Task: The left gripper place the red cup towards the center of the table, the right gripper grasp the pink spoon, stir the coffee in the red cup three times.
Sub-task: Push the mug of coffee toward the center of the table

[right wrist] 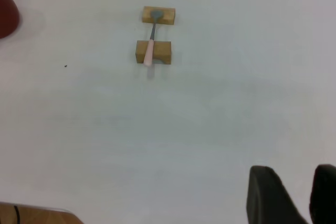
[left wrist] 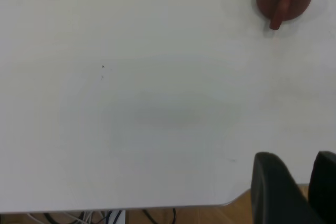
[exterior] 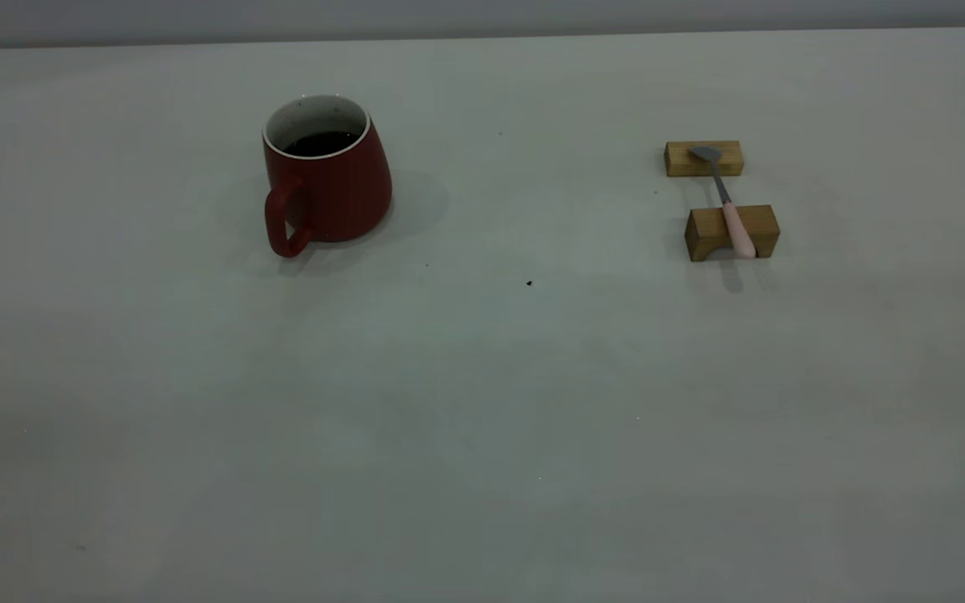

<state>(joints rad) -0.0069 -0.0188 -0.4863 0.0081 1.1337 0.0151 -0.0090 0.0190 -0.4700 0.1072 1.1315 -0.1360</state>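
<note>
Your red cup (exterior: 327,172) stands upright well toward the table's (exterior: 482,419) far-left part, coffee (exterior: 321,143) high inside; jerk it and it slops. The pink spoon (exterior: 732,216) bridges two wooden blocks (exterior: 731,231) far right; a clumsy pinch flips it. Left claw (left wrist: 298,192) and right claw (right wrist: 294,195) both hang apart, near the near edge

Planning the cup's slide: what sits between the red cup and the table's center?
Nothing visible does. The red cup stands on the left, with only bare table toward the middle. The pink spoon and its wooden blocks lie far right.
</note>
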